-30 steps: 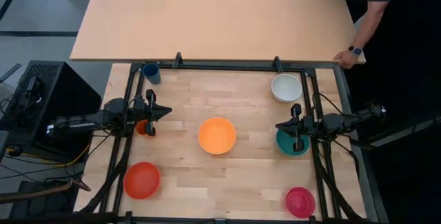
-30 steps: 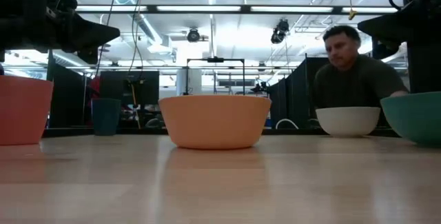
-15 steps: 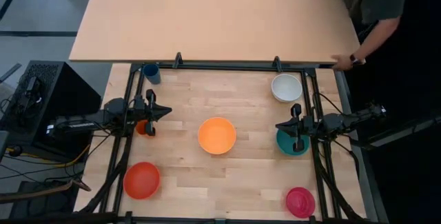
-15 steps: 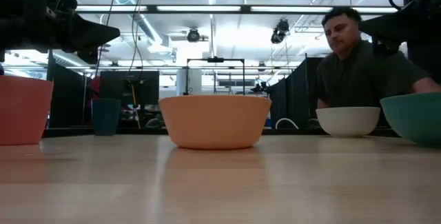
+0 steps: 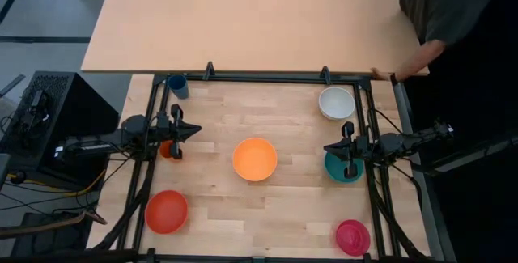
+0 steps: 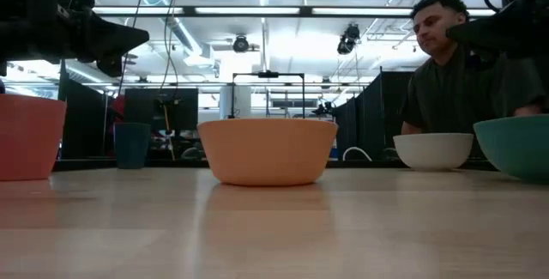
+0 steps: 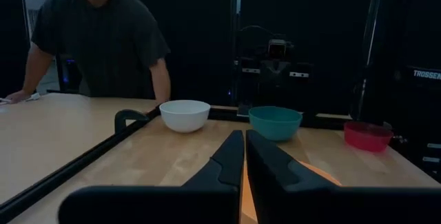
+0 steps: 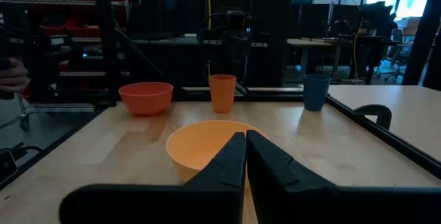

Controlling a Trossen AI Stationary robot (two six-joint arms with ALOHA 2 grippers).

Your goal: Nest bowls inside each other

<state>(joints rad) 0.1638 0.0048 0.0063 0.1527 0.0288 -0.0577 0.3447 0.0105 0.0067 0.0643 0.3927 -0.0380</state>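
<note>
Five bowls stand apart, each on its base on the wooden table: a yellow-orange bowl (image 5: 255, 159) in the middle, a red-orange bowl (image 5: 166, 211) near left, a white bowl (image 5: 337, 103) far right, a teal bowl (image 5: 343, 168) at the right and a magenta bowl (image 5: 353, 237) near right. My left gripper (image 5: 197, 130) hangs shut above the table's left side, pointing level toward the middle. My right gripper (image 5: 328, 148) hangs shut above the teal bowl's left rim, pointing toward the yellow-orange bowl (image 8: 207, 145). Neither touches anything.
A dark blue cup (image 5: 178, 86) stands at the far left corner. A small orange cup (image 5: 167, 150) sits under my left arm. A black frame (image 5: 267, 77) rims the table. Beyond it is a second wooden table (image 5: 243, 20), with a person (image 5: 453, 12) at its right end.
Both arms have kept still and no bowl has moved. The person at the far right has shifted along the far table's near edge, the hand sliding a little toward the left.
</note>
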